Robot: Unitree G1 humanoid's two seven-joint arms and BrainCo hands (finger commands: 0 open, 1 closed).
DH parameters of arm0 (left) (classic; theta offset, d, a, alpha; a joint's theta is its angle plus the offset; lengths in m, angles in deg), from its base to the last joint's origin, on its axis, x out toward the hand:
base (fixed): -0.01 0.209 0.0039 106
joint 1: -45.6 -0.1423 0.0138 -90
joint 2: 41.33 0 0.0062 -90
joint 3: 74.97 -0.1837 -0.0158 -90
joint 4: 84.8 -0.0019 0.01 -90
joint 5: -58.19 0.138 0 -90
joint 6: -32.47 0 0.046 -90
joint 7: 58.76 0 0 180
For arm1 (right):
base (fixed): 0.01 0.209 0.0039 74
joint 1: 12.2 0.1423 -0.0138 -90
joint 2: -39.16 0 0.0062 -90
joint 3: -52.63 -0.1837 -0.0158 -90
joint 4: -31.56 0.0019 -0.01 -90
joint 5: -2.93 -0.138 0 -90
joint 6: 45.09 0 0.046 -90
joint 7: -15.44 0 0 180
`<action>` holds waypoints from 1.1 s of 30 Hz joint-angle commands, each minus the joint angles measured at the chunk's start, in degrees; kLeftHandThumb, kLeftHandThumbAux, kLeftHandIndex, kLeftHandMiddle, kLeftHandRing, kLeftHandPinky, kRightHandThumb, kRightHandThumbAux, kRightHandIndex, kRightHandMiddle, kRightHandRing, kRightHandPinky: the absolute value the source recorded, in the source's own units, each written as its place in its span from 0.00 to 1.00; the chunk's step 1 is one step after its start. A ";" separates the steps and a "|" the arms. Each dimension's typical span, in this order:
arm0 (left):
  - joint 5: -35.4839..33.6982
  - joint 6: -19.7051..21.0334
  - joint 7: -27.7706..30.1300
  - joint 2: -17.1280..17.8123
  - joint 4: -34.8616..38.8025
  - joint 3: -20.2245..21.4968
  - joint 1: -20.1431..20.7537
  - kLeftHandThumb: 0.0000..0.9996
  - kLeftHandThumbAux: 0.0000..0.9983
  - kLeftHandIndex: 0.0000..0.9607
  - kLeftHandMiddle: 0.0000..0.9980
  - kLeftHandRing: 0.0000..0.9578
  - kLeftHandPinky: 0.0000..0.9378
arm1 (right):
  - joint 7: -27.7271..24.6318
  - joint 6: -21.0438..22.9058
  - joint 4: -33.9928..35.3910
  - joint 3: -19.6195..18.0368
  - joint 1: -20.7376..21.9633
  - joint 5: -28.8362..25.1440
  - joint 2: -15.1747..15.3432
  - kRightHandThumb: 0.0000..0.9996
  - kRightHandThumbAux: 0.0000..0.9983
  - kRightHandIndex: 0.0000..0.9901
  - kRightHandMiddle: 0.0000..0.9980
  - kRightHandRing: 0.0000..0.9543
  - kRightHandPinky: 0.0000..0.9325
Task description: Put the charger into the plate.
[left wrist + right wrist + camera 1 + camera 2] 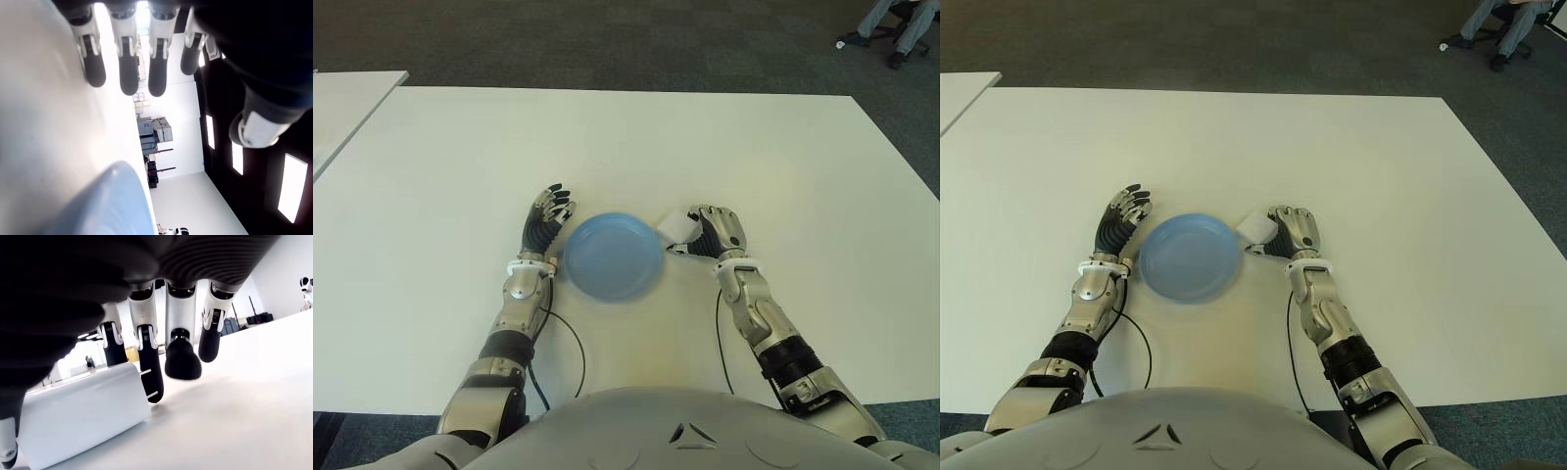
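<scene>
A round blue plate [613, 255] lies on the white table [607, 147] just in front of me. The charger [679, 230], a white block, sits on the table at the plate's right rim. My right hand [717, 233] is curled against it from the right. In the right wrist view the charger [83, 416] rests on the tabletop with the index finger [149, 377] touching its far end and the thumb at its near corner. My left hand [548, 220] shows beside the plate's left rim, fingers [128, 63] straight and holding nothing.
A second white table [352, 98] stands at the far left. A person's legs [901, 29] show on the dark carpet at the far right. Thin black cables [573, 343] trail along both forearms near the table's front edge.
</scene>
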 commanded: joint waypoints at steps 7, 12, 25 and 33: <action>0.46 2.23 -0.37 -0.75 -2.43 -0.51 -2.22 0.00 0.55 0.20 0.28 0.29 0.28 | -4.91 4.36 2.44 -0.04 -0.01 0.41 0.00 0.73 0.71 0.45 0.84 0.87 0.92; 0.02 1.64 0.22 -0.82 -2.72 -0.40 -2.18 0.00 0.56 0.20 0.29 0.29 0.27 | -5.92 5.61 3.25 0.01 0.06 0.65 0.10 0.73 0.71 0.45 0.83 0.87 0.91; 0.41 -0.03 -0.09 -0.55 -4.72 -0.42 -1.32 0.00 0.58 0.20 0.28 0.30 0.28 | -4.72 6.04 3.61 -0.43 0.68 1.01 1.12 0.73 0.71 0.45 0.83 0.86 0.91; 0.47 -1.43 -0.41 -0.72 -5.92 -0.37 -0.88 0.00 0.57 0.20 0.28 0.31 0.29 | -4.08 5.88 7.95 -3.31 0.90 0.84 3.14 0.73 0.71 0.45 0.83 0.86 0.91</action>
